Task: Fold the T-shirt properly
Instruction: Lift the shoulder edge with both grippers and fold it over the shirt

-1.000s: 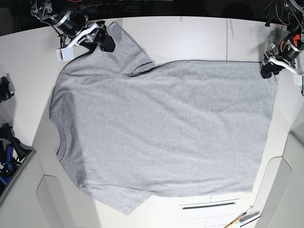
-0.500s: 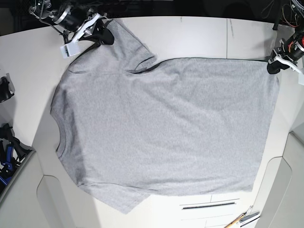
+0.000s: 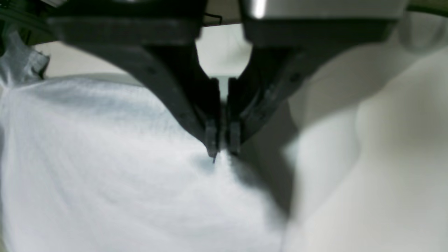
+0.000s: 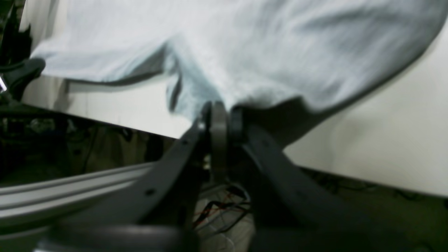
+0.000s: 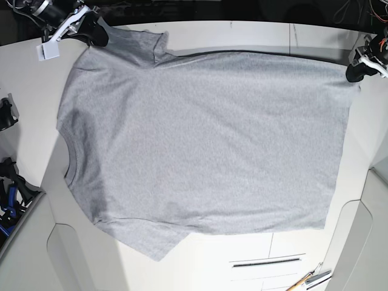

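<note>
— Where is the shirt sitting for you?

— You have the grey T-shirt [image 5: 206, 139] spread plain side up over the white table [image 5: 242, 36], its crew neck [image 5: 68, 159] toward the base view's left edge and its hem along the right. One sleeve [image 5: 142, 43] lies at the top left, the other [image 5: 151, 242] hangs toward the bottom edge of the table.

— And the two claws?

— Your right gripper [image 5: 97, 33] is at the top left corner of the base view, on the upper sleeve. From its wrist camera you see its dark fingers [image 4: 218, 119] pressed together with a bunch of grey fabric [image 4: 245, 52] pinched between them (the cloth sags away from the pinch and casts a shadow on the table). Your left gripper [image 5: 357, 71] is at the top right, on the hem corner. In its wrist view the fingers [image 3: 211, 136] stand nearly together, only a sliver of gap between them, their tips biting the edge of the fabric [image 3: 122, 182].

— Anything else in frame?

— A few pens or tools [image 5: 309, 280] lie at the bottom right, well apart from the shirt.
</note>
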`<state>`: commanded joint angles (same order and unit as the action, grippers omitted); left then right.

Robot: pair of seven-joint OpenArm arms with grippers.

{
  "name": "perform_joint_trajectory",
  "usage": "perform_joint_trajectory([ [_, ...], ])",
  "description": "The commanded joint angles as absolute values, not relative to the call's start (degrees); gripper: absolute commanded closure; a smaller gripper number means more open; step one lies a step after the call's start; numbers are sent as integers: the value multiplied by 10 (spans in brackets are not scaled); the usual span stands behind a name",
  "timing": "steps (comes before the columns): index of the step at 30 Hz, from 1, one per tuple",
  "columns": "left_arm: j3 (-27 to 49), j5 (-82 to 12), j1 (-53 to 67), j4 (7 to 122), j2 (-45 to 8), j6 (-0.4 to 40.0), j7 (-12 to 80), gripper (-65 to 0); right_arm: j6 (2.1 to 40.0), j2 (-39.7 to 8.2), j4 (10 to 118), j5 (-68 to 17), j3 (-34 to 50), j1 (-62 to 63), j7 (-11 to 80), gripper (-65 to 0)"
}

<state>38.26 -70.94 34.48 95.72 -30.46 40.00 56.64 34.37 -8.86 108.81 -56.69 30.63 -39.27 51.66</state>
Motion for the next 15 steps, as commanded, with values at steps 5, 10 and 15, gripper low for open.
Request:
perform_joint_trajectory([
  [5,383,-758,344,957,-305,400,581,0,344,-89,1089,-600,321,-392,524,0],
  [10,384,-741,325,957,-310,400,573,0,344,-89,1113,-613,364,-364,523,0],
  [15,384,-695,285,957,-326,400,538,0,343,-98,1125,-573,370,-312,514,0],
])
